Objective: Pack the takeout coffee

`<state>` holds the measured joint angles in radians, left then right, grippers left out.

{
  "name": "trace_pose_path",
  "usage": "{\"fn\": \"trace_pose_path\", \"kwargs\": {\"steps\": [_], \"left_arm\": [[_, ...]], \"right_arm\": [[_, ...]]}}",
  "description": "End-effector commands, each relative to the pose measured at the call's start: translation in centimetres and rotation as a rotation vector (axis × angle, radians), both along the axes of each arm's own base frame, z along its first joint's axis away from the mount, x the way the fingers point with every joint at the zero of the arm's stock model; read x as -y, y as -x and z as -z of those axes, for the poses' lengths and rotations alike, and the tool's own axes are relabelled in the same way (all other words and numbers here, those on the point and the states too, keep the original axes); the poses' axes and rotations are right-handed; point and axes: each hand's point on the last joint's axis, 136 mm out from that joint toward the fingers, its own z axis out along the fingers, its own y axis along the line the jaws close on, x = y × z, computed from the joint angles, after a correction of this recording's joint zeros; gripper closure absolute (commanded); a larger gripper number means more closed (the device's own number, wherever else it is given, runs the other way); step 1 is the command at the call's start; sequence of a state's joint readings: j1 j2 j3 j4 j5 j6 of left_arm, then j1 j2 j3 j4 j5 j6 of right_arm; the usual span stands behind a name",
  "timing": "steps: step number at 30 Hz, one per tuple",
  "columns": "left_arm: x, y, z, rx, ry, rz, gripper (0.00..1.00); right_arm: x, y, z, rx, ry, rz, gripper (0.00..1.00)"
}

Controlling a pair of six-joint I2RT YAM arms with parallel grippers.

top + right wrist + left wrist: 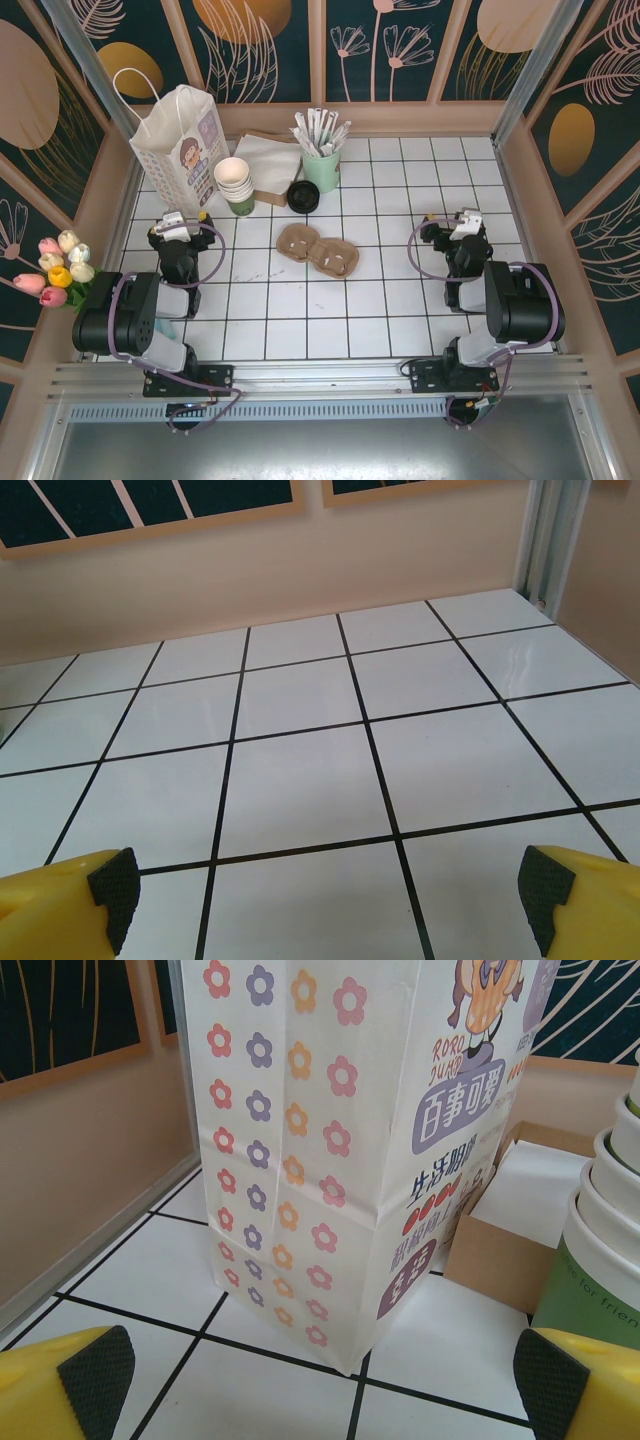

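The takeout coffee's round black lid lies flat on the tiles at the back, between a stack of cream-rimmed, green-sided cups and a mint green holder of white sticks. My left gripper hovers at the left, open and holding nothing, in front of a flowered paper bag. In the left wrist view the open gripper faces the bag, with the cup stack at the right edge. My right gripper is open over bare tiles, and the right wrist view also shows it with nothing between its fingers.
A brown cardboard cup carrier lies in the middle of the table. A cardboard box of white napkins sits behind the cups, also visible as the box in the left wrist view. Tulips stand at the left rim. Wooden walls enclose the table.
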<state>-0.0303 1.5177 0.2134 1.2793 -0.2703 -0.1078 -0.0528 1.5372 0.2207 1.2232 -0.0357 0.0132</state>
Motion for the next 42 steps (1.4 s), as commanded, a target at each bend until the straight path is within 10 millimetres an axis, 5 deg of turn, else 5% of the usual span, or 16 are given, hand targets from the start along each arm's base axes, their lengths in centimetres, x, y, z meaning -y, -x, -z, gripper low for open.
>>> {"fn": "trace_pose_path", "kwargs": {"steps": [1,16,28,33,37,42], "left_arm": [[0.0,-0.3,-0.8,0.029,-0.008,-0.002,0.01],[-0.1,-0.6,-2.2,0.003,-0.012,-0.022,0.01],[-0.5,3.5,-6.2,-0.016,0.298,-0.156,0.01],[2.4,3.5,-6.1,-0.11,0.495,-0.081,0.01],[7.4,2.6,-4.5,-0.295,0.604,0.073,0.01],[11.2,2.6,-2.7,-0.429,0.697,0.141,0.01]], "right_arm": [[-0.1,-0.4,-0.9,0.032,-0.021,-0.012,0.01],[-0.1,-0.5,-1.1,0.031,-0.016,-0.007,0.01],[-1.7,-0.7,-6.2,-0.054,-0.097,0.058,0.01],[-3.9,0.5,-8.5,-0.052,-0.386,0.006,0.01],[-5.0,1.5,-6.8,-0.205,-0.674,0.047,0.01],[-9.4,3.4,-4.7,-0.406,-0.809,-0.001,0.01]]}}
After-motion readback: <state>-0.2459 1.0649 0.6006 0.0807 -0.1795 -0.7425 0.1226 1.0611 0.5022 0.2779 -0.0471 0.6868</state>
